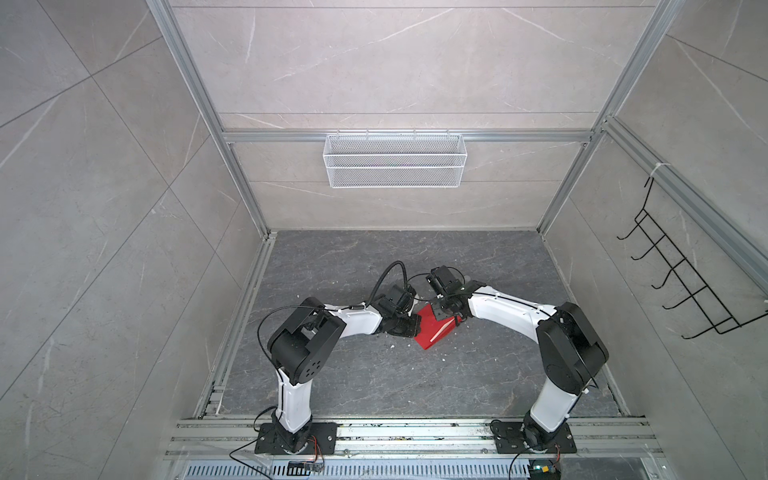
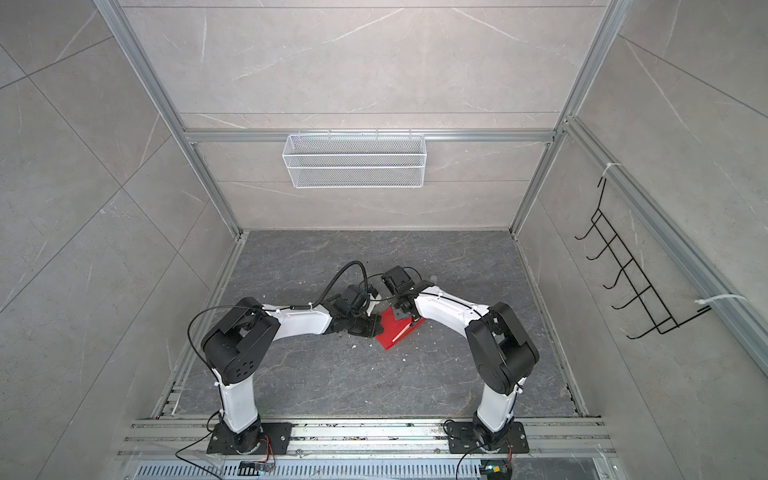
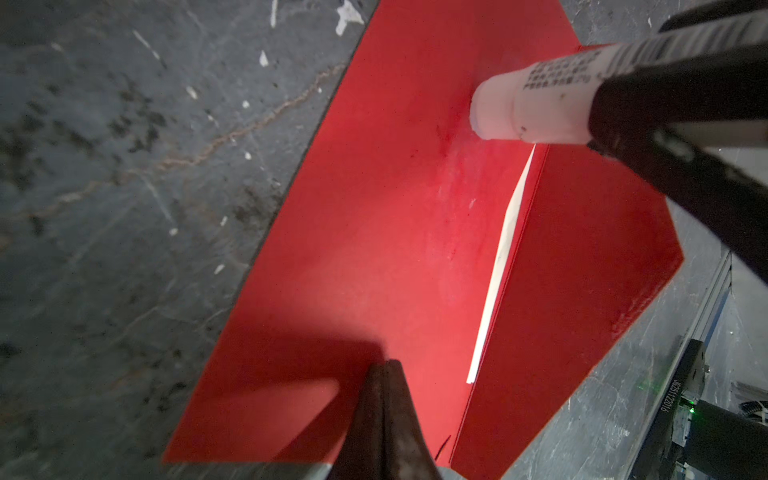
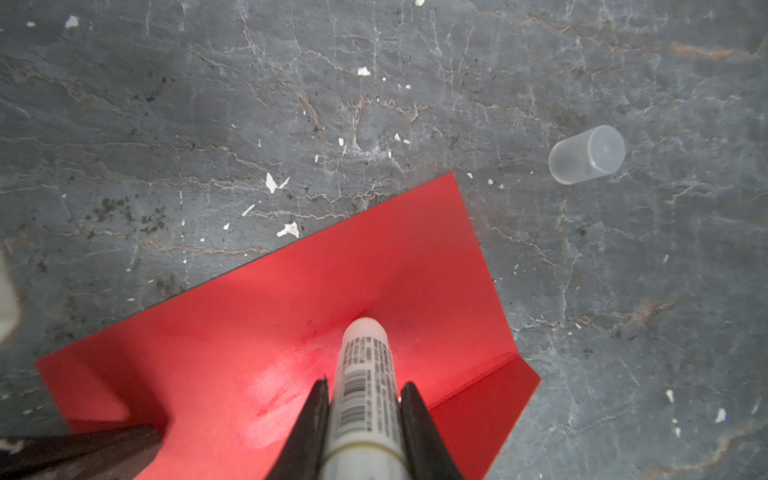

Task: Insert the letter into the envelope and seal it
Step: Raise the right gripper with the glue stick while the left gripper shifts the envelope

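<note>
Mid-table, between the two arms: the envelope [image 1: 428,338] [image 2: 390,332] lies flat and diagonal on the dark stone-patterned tabletop [image 1: 374,374].

- Flap [image 3: 582,270] open, on the envelope's right side, creased upward from the body (pointed tip faces right).
- The letter shows only as a thin pale sliver [image 3: 498,266] along the mouth of the envelope [image 3: 374,249], beside the flap crease. The rest is hidden inside the red paper.
- Left gripper [image 3: 386,363] [image 1: 417,325]: jaws pressed together with nothing between them, tips down on the left part of the envelope body.
- Right gripper [image 4: 363,384] [image 1: 438,309]: fingers clamped on either side of a white glue stick [image 4: 365,374] with a barcode label. The stick's bare end [image 3: 490,108] touches the envelope [image 4: 249,332] body near the crease. A glossy, smeared patch surrounds the contact spot.
- Translucent cap [image 4: 587,154] stands upright on the tabletop, well apart from the envelope (far side, seen from the right wrist).
- White paper flecks [image 4: 271,183] are scattered on the stone surface around the envelope.
- Far wall: white wire basket [image 1: 395,160]. Right wall: black hook rack [image 1: 681,282].
</note>
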Available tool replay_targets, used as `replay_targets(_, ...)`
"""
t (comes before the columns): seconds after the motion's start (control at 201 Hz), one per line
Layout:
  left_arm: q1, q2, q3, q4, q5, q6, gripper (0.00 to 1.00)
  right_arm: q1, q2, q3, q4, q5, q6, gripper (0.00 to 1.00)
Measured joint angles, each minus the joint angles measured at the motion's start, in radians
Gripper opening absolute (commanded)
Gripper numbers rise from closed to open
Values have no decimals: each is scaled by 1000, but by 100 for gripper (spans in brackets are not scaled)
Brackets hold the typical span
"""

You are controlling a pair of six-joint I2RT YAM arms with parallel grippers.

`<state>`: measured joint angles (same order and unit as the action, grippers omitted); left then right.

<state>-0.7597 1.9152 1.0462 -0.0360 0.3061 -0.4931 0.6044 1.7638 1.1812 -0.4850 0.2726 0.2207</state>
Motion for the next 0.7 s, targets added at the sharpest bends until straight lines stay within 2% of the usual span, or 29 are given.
replay_targets(0.359,0,0,1,0,0,0,0,-169,-314,-55,63,-183,75,0)
replay_targets(0.548,-1,-6,7,-12,-13,6,0,-195,-358,-81,100,-264,102,0)
replay_targets(0.697,-8,-41,24,-124,-66,31,1,-198,-378,-98,124,-301,110,0)
